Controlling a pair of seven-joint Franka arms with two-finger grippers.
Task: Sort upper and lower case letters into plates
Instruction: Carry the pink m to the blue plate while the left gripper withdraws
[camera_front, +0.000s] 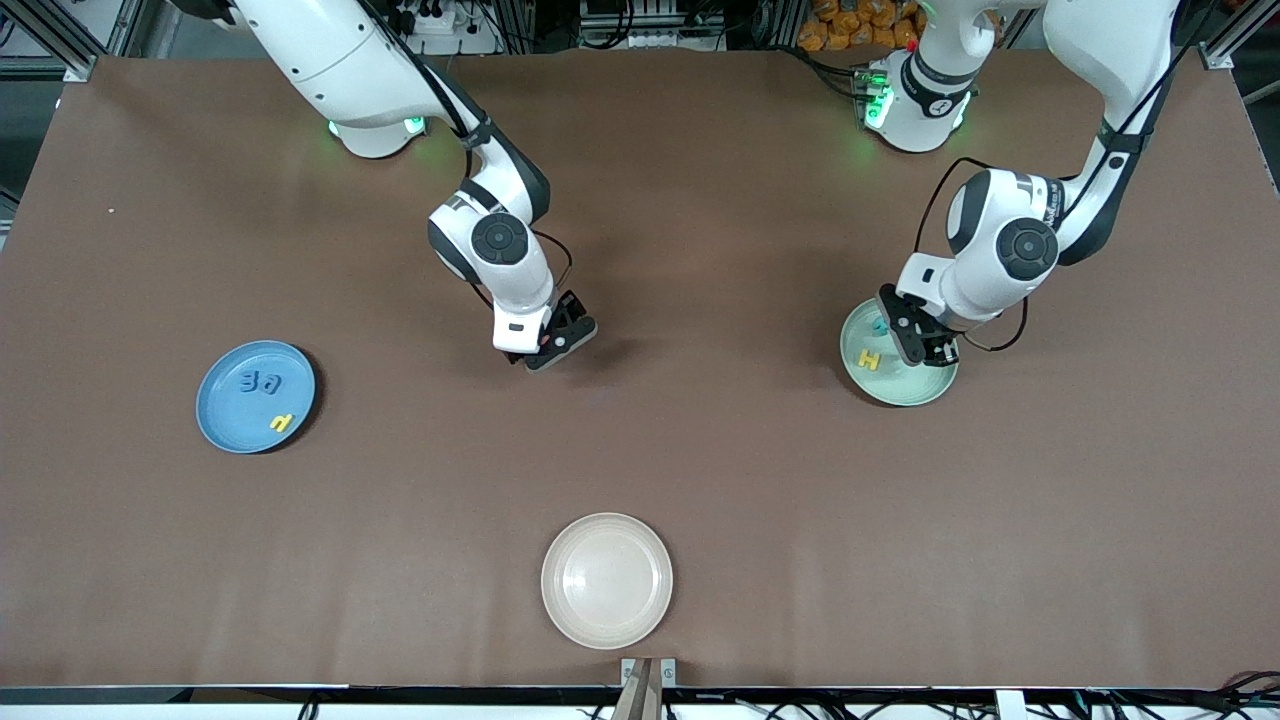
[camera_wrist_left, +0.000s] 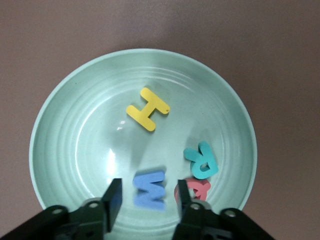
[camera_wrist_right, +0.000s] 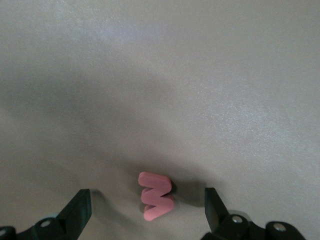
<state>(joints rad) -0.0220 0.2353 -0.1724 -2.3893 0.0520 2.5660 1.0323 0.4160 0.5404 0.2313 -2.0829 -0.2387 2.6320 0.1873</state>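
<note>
Cream plate (camera_front: 607, 580) lay nearest, blue plate (camera_front: 256, 396) held three small letters, right gripper (camera_front: 553, 345) spread wide around red w (camera_wrist_right: 156, 196) on table, left gripper (camera_wrist_left: 148, 200) parted over blue W (camera_wrist_left: 150, 189) in green plate (camera_wrist_left: 60, 130) beside H (camera_wrist_left: 147, 109), R (camera_wrist_left: 202, 160), Q (camera_wrist_left: 199, 189).

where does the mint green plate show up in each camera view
Front view: mint green plate lies toward the left arm's end of the table, partly under the left gripper.
Left wrist view: the plate fills most of the picture.
Right wrist view: not in it.
Shared landmark: the yellow H lying in the plate shows in the front view and the left wrist view.
</note>
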